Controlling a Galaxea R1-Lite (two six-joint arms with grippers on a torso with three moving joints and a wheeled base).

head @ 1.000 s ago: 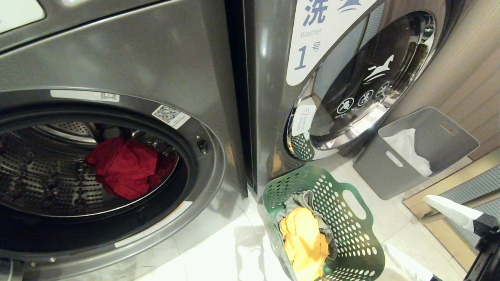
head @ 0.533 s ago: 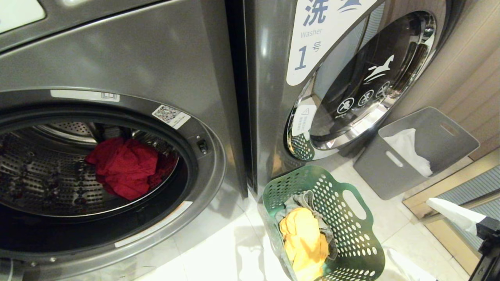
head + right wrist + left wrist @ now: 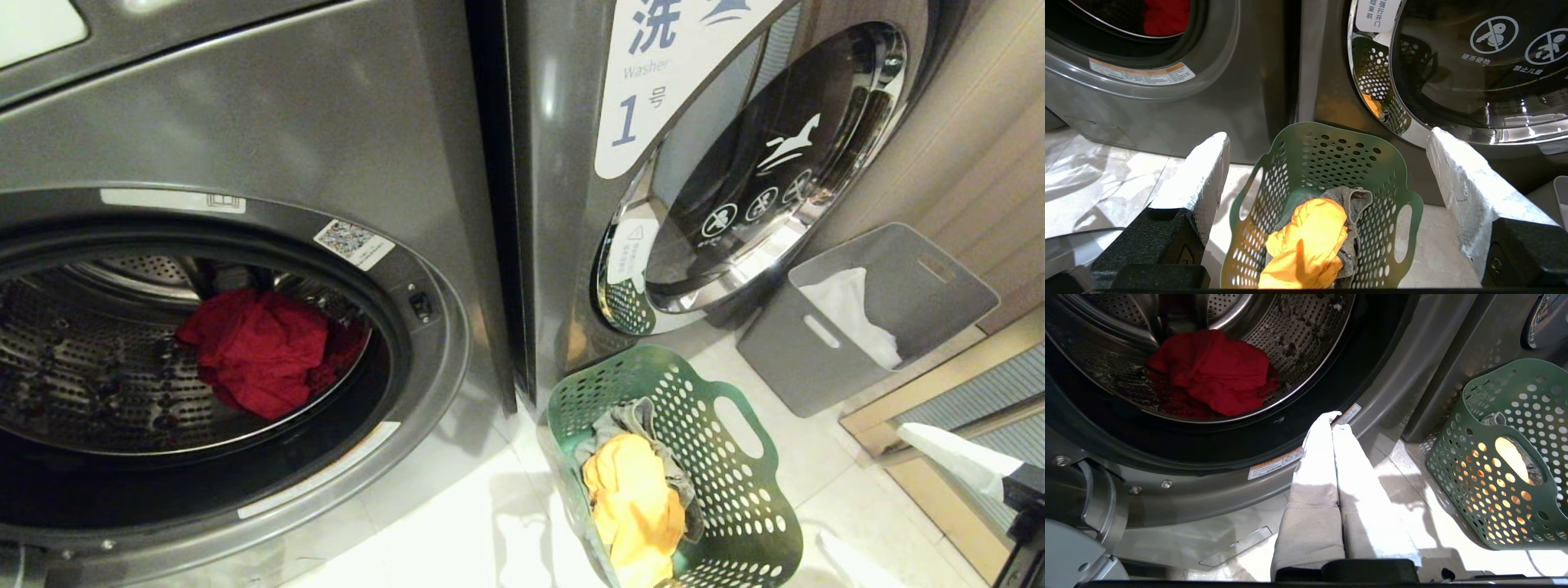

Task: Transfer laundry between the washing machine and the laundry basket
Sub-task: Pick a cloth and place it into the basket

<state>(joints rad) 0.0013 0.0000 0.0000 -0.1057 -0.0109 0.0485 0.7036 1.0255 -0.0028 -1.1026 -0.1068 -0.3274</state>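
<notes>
My right gripper (image 3: 1327, 163) is open as wide as it goes, and it has nothing in it. It hangs over the green laundry basket (image 3: 739, 490), which sits on the floor to the right of the washing machine (image 3: 343, 147), near me. In the basket lie a yellow cloth (image 3: 633, 506) on top and a grey cloth (image 3: 633, 416) partly under it.

My left gripper (image 3: 1333, 424) is shut tight and holds nothing. It is low down, pointing at the front of the open washer. That arm looks parked.

Inside the drum, toward the far side, lies a red cloth (image 3: 253, 347) in a heap. The round door (image 3: 759, 171) is swung open to the left. A grey bin (image 3: 922, 278) with something white in it stands farther right.

I think I am at the step just before a pick from the basket. I judge that my next move is to go down with my open right fingers (image 3: 1204, 175) onto the yellow cloth, then close on a good bunch of it. The cloth is soft and floppy, so I may pinch only a thin bit, or catch the grey one too.
</notes>
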